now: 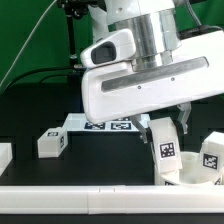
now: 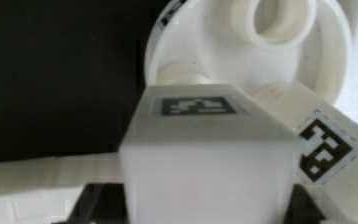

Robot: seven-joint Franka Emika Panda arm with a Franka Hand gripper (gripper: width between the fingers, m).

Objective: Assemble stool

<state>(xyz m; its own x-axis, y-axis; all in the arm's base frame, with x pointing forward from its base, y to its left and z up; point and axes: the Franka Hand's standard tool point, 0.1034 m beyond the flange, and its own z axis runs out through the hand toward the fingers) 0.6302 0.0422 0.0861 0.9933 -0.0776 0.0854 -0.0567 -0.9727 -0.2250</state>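
My gripper point(image 1: 166, 134) is shut on a white blocky stool leg point(image 1: 166, 152) with a square tag and holds it upright over the round white seat point(image 1: 188, 176) at the exterior view's right. In the wrist view the leg point(image 2: 202, 140) fills the middle between my dark fingers point(image 2: 108, 205), and my gripper point(image 2: 211, 202) is closed on its sides. The seat point(image 2: 211, 45) lies just beyond it, with a raised ring socket showing. The leg's lower end is hidden. A second tagged leg point(image 1: 212, 154) stands at the seat's right edge. A third leg point(image 1: 52, 143) lies loose to the left.
The marker board point(image 1: 100, 125) lies flat on the black table behind the loose leg. A long plain white border block point(image 1: 90, 198) runs along the front edge, and another point(image 1: 4, 155) sits at the exterior view's left edge. A green backdrop stands behind.
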